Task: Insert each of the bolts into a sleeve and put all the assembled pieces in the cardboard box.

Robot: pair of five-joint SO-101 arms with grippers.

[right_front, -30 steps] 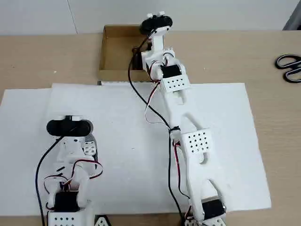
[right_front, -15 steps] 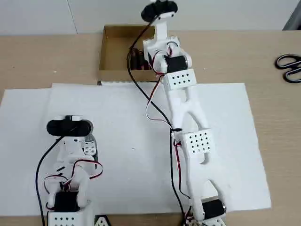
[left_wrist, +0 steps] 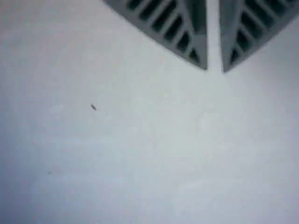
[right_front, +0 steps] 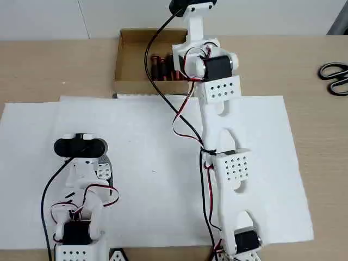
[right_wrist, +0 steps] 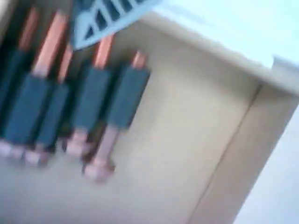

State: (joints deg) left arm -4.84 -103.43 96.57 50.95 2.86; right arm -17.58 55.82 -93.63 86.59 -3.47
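R arm (right_front: 220, 136) outstretched over cardboard box (right_front: 130, 57), R pincer (right_wrist: 103, 21) gap unclear; L pincer (left_wrist: 213, 65) all but closed, empty

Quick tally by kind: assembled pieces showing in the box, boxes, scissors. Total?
assembled pieces: 5 showing in the right wrist view, the arm may hide more
cardboard box: 1
scissors: 1
Total: 7
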